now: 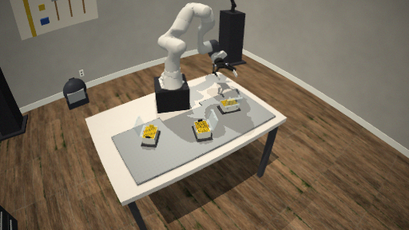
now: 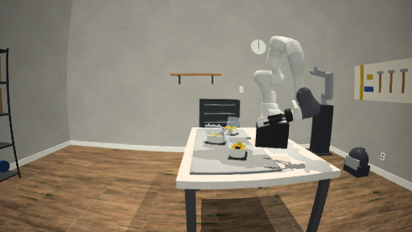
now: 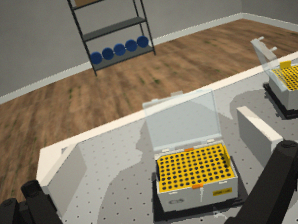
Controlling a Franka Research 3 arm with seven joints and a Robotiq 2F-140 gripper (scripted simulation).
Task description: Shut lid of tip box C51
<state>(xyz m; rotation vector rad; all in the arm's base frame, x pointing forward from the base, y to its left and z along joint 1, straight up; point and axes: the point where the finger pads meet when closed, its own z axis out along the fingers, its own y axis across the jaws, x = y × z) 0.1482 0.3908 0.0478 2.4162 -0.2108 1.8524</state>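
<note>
Three tip boxes with yellow tip racks sit on holder plates on the grey mat, all with clear lids standing open: one at the left [image 1: 149,132], one in the middle [image 1: 202,128], one at the right [image 1: 230,104]. My gripper [image 1: 224,69] is open and empty, and hangs well above and behind the right box. In the wrist view that box [image 3: 194,172] faces me, lid [image 3: 181,120] upright behind it, between my spread fingers. Its white sticker [image 3: 178,197] and yellow sticker [image 3: 222,191] are too small to read. A second box [image 3: 285,79] shows at the right edge.
The black robot base block [image 1: 172,93] stands on the table behind the mat. A black pedestal [image 1: 232,36] stands on the floor beyond the table. The table edge [image 1: 260,101] is close to the right box. In the exterior view the nearest box [image 2: 237,150] lies lower than the gripper [image 2: 263,120] and to the left of it.
</note>
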